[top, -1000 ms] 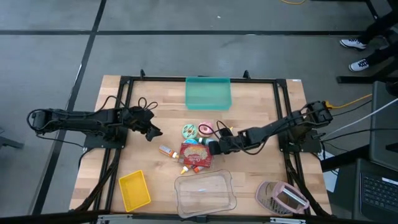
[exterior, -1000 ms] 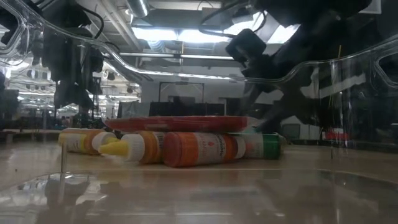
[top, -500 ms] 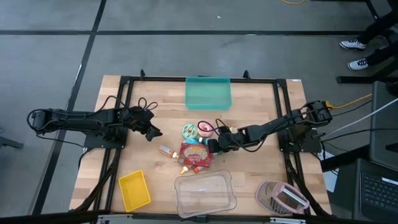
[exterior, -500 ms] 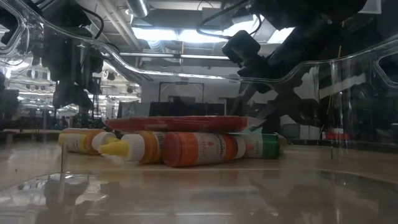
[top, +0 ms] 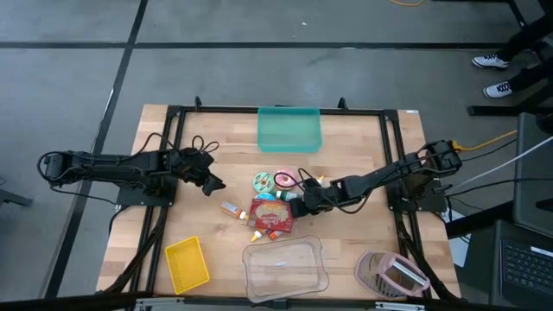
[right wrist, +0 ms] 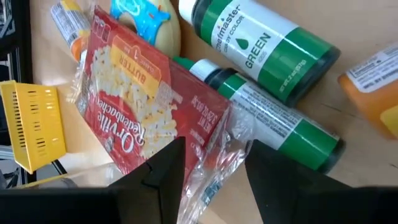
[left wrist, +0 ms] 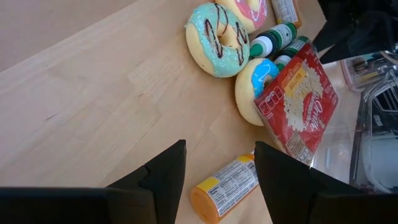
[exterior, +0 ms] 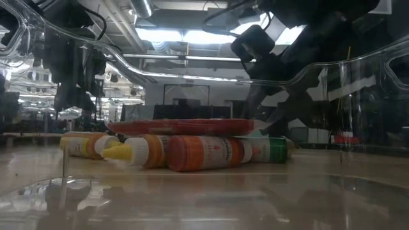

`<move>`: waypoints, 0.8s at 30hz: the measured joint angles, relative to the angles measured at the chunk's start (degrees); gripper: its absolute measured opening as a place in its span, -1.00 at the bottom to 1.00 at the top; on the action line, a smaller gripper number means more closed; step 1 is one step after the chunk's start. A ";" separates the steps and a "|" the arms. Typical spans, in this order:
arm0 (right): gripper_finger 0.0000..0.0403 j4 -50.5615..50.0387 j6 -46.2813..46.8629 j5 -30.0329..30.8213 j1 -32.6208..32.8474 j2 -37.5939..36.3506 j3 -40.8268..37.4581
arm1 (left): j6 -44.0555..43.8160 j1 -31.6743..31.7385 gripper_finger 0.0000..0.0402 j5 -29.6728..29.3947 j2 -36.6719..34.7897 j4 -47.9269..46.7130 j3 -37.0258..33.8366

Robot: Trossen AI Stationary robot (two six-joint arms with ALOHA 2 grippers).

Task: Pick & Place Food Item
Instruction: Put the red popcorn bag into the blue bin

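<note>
A pile of food items lies mid-table. A red popcorn bag (top: 272,214) rests flat on bottles, and the low view shows the popcorn bag (exterior: 182,126) lying across their tops. Two green bottles (right wrist: 267,43) lie beside it, with two iced donuts (top: 263,181) just beyond. My right gripper (top: 292,206) stands open, slanting down over the pile. Its fingers (right wrist: 163,168) straddle the bag's clear plastic edge (right wrist: 214,165) and the nearer green bottle (right wrist: 273,118); I see no touch. My left gripper (top: 216,183) waits open above bare wood left of the pile, a white-capped orange bottle (left wrist: 224,186) below it.
A teal bin (top: 289,130) stands at the far middle. A yellow basket (top: 186,263), a clear container (top: 285,269) and a pink object (top: 389,275) line the near edge. Black frame rails (top: 173,164) run along both sides. Bare wood lies between the pile and the teal bin.
</note>
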 joint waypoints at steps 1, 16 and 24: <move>-0.17 0.32 0.03 -0.02 0.00 0.38 0.00 | 0.00 0.00 -0.08 0.00 0.02 -0.02 0.00; -0.27 7.90 -1.26 -1.82 -1.64 5.70 -0.07 | -1.33 -0.02 -0.09 0.02 0.00 -0.06 0.00; -0.95 8.54 -2.98 -2.02 -2.74 5.70 0.04 | -1.38 0.00 -0.09 -0.21 0.00 -0.04 0.00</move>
